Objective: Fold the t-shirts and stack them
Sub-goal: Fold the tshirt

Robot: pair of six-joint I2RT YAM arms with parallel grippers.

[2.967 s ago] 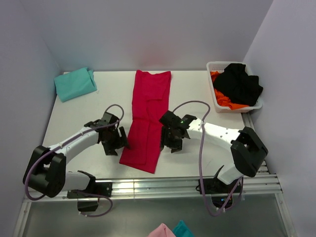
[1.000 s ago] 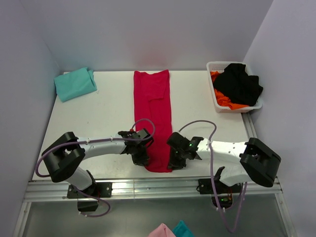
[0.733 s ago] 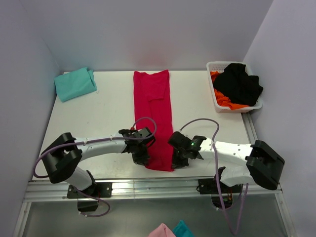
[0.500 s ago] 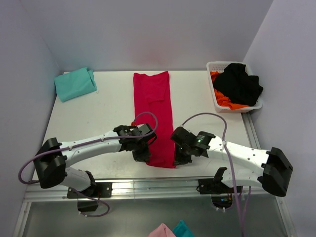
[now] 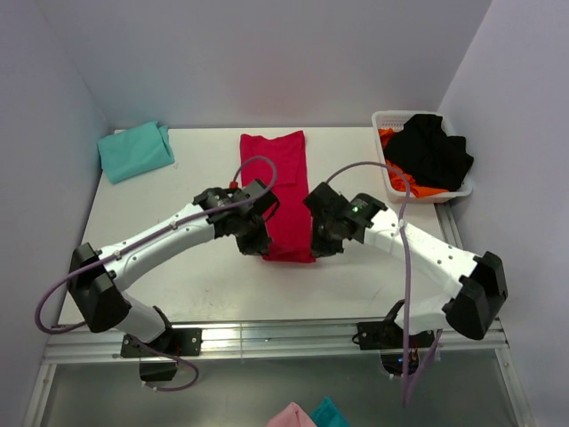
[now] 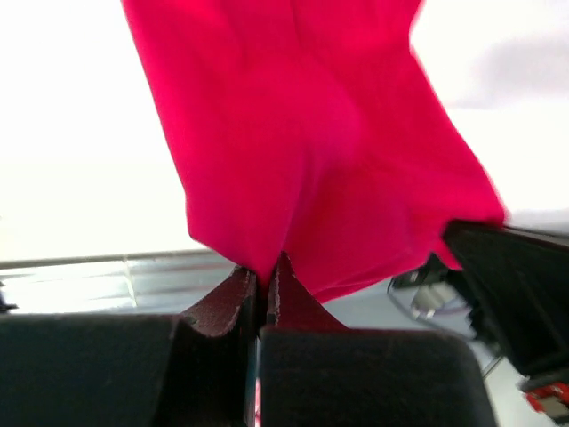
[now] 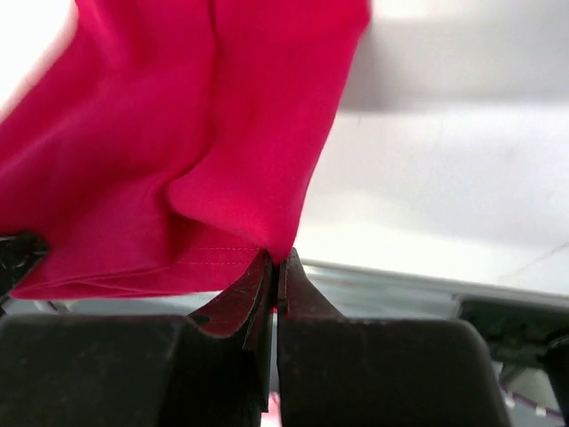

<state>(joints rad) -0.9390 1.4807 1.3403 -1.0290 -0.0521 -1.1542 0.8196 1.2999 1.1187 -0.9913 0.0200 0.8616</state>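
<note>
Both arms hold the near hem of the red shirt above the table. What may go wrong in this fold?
1. The jaws pinch only the corner tips of the red t-shirt, so a corner may slip out.
2. The cloth is bunched at each grip, so the fold may land creased or crooked.

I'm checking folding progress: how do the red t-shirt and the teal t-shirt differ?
The red t-shirt lies mid-table as a long strip; the teal t-shirt is a compact bundle at the far left corner. The red one's near end is pinched between the fingers of the left gripper and right gripper; the teal one is untouched. Both are plain cloth.
</note>
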